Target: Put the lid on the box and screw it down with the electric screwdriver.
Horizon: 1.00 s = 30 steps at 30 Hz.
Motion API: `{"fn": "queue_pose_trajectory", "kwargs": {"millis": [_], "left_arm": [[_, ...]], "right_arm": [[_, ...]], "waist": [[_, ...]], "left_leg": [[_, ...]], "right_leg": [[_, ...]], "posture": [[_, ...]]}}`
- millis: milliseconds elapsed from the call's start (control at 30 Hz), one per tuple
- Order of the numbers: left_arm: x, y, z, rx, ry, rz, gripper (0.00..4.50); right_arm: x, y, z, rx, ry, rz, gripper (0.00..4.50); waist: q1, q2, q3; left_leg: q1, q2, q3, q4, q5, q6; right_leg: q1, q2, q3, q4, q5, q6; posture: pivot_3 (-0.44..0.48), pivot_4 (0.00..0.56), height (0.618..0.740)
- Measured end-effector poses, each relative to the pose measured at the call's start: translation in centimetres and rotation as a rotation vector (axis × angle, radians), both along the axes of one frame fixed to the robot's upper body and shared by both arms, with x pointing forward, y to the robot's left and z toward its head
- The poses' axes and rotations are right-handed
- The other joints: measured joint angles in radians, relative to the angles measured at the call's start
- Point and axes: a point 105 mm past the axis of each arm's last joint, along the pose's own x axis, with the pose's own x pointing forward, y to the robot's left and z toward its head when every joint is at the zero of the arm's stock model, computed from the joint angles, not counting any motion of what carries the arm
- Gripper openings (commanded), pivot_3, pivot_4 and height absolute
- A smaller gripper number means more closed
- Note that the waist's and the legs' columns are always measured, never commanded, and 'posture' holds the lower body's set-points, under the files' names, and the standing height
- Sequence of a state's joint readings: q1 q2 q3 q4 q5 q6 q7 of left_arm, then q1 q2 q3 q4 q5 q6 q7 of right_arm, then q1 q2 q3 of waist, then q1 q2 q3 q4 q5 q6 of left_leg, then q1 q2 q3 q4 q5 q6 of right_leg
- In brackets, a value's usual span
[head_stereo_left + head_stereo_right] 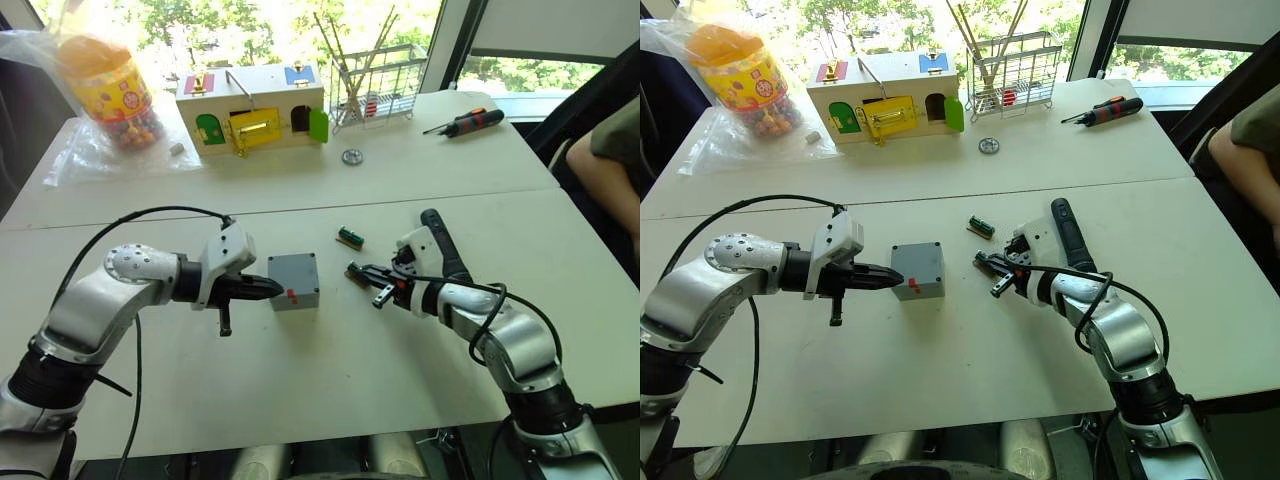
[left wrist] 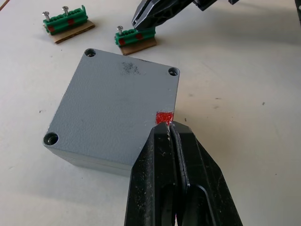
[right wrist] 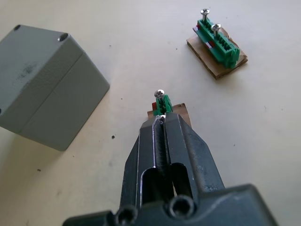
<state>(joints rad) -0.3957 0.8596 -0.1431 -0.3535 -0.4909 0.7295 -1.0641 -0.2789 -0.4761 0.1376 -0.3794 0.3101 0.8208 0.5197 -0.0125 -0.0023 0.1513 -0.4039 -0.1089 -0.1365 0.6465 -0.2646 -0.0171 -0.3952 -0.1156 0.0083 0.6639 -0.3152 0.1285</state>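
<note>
1. Fingertips of the left gripper (image 1: 268, 288), pressed together and holding nothing, touch the red-marked side of the small square grey plastic box (image 1: 294, 280), its flat grey lid (image 2: 117, 101) already on.
2. Right gripper (image 3: 161, 123), likewise pinched together, noses one of two green screw holders (image 3: 162, 104); the other green holder (image 3: 217, 42) lies apart.
3. Across the white table (image 1: 330, 390) lies one red-and-black manual screwdriver (image 1: 466, 122).

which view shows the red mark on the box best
The left wrist view: the red mark sits large on the box edge, at the left gripper tips. Both eye views show it as a small dot; the right wrist view hides it.
</note>
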Motion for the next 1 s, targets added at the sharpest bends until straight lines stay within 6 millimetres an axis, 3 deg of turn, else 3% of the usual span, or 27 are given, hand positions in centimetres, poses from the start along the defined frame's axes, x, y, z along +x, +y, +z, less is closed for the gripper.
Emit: {"fn": "queue_pose_trajectory", "kwargs": {"millis": [167,300,467,633,1000], "left_arm": [[0.3,0.1,0.0,-0.024,0.009,0.019,0.0],[0.8,0.4,0.5,-0.072,0.013,0.061,0.0],[0.7,1.7,0.4,-0.073,0.011,0.127,0.0],[0.4,2.2,0.0,-0.061,0.013,0.17,0.0],[0.0,1.6,0.3,-0.074,0.002,0.193,0.0]], "right_arm": [[-0.2,-0.1,0.8,0.016,-0.007,-0.001,0.05],[0.3,0.5,3.6,0.03,-0.075,0.022,0.05],[0.6,4.3,7.3,0.11,-0.165,0.15,0.05],[0.8,6.7,5.0,0.109,-0.097,0.227,0.05],[1.7,7.0,3.9,0.09,-0.094,0.236,0.05]], "waist": [[0.001,0.0,0.0],[-0.003,0.0,0.0],[-0.007,0.0,0.0],[0.003,0.0,0.0],[-0.006,0.0,0.0]], "left_leg": [[0.0,0.0,0.0,0.0,0.0,0.0],[0.0,0.0,0.0,0.001,0.0,0.0],[0.0,0.001,0.0,-0.001,0.0,0.0],[-0.001,-0.001,0.0,0.002,0.0,0.0],[-0.001,0.001,0.0,0.001,0.0,-0.001]], "right_leg": [[0.0,0.0,0.0,0.0,0.0,0.0],[0.0,0.0,0.0,0.001,0.0,0.0],[-0.002,0.001,0.0,0.001,0.0,0.0],[-0.001,0.0,0.0,0.001,0.0,0.0],[-0.002,0.001,0.0,0.002,0.0,0.0]], "posture": [[0.0,0.15,0.74],[0.0,0.15,0.74],[0.0,0.15,0.74],[0.0,0.15,0.74],[0.0,0.15,0.74]]}}
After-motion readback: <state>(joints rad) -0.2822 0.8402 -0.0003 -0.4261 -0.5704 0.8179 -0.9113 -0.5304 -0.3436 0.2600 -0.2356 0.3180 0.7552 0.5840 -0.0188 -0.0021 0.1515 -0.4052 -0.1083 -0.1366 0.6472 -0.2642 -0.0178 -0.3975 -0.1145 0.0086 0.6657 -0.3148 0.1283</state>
